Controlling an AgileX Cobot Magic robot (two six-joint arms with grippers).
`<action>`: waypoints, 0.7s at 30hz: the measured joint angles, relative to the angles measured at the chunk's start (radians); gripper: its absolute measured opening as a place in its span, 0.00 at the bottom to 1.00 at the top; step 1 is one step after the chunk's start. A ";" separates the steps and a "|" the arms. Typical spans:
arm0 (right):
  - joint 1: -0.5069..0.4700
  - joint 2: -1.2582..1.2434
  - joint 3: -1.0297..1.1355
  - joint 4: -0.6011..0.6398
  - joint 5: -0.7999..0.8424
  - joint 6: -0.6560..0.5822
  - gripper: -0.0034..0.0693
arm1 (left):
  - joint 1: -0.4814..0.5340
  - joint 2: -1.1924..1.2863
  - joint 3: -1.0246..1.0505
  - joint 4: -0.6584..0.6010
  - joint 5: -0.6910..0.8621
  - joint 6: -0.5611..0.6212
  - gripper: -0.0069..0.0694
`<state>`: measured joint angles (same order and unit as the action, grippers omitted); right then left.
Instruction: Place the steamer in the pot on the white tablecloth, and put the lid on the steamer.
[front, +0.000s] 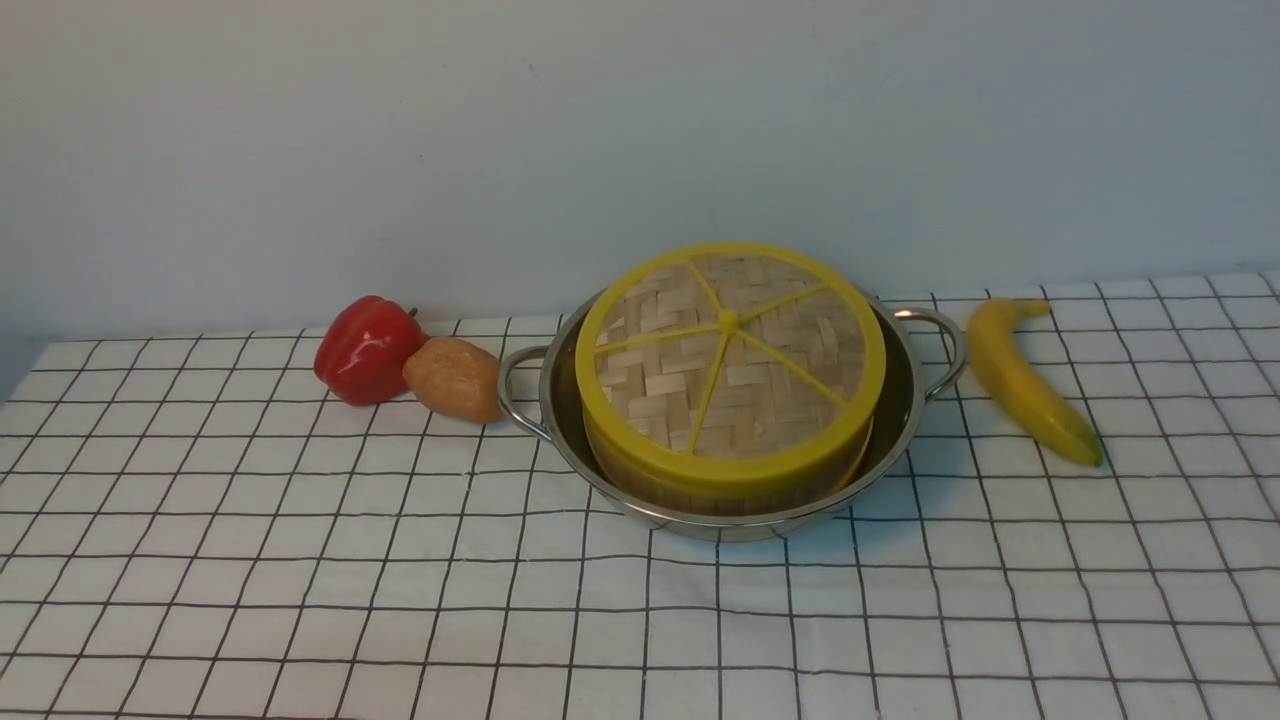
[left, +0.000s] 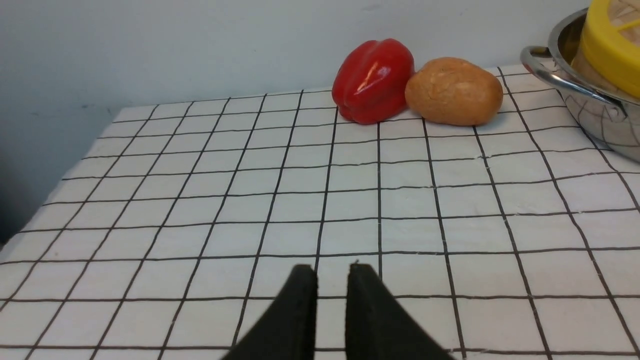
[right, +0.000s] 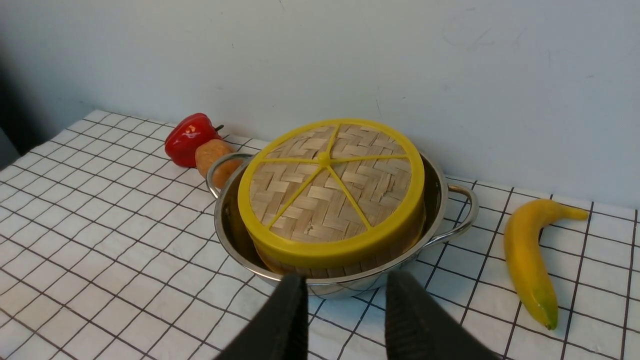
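Both pincers hang empty over the white tablecloth: left pincer slightly apart, right pincer apart. Beyond, centred, the lid caps the steamer inside the pot, so steam would stay in.

The white tablecloth, marked with a thin black grid of squares, covers the supporting surface up to the wall. 4 items rest directly on it: a red pepper touching a brown potato at the left, the steel pot at the centre just beside the potato, and a yellow banana near the pot's right handle.
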<state>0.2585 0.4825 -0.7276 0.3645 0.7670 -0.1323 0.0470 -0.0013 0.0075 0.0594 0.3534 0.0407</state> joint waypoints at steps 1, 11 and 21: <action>0.000 0.000 0.000 0.000 0.000 0.001 0.38 | 0.000 0.000 0.000 0.000 0.000 0.000 0.21; 0.000 0.000 0.000 -0.024 0.000 -0.013 0.38 | 0.000 0.000 0.000 0.000 -0.006 0.000 0.23; -0.167 -0.089 0.040 -0.145 -0.009 -0.055 0.38 | 0.000 0.000 0.000 0.000 -0.007 0.001 0.24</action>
<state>0.0916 0.3939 -0.6878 0.2192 0.7580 -0.1876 0.0470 -0.0013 0.0075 0.0594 0.3461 0.0414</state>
